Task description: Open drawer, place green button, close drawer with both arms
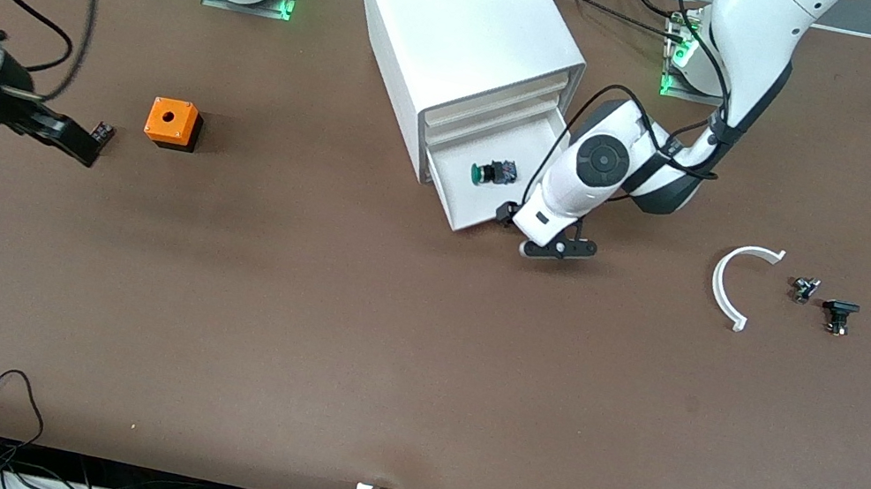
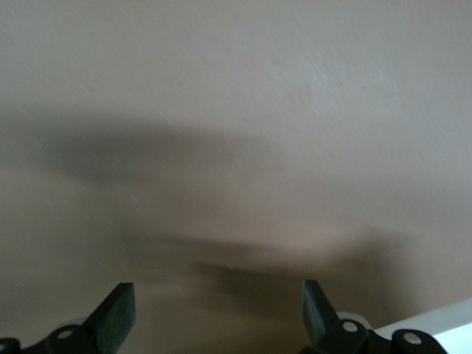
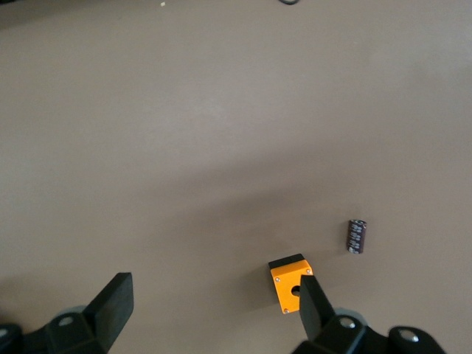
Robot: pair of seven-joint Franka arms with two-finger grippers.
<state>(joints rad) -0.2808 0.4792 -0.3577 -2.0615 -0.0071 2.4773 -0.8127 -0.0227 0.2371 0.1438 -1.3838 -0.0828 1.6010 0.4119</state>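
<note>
My front camera sits high, facing the arm bases across the table [image 1: 347, 337]. My left wrist camera looks closely down at bare tabletop by a white corner. My right wrist camera looks down from higher, sharing the orange cube [image 3: 290, 284] [image 1: 174, 123] with front.

Green-capped button [image 1: 491, 172] in open drawer [image 1: 466, 212]

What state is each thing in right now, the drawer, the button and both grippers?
Drawer: open, lowest of three.
Button: lying on its side in the drawer.
Left gripper: open, empty, at the drawer's front edge.
Right gripper: open, empty, above the table by the orange cube.
</note>
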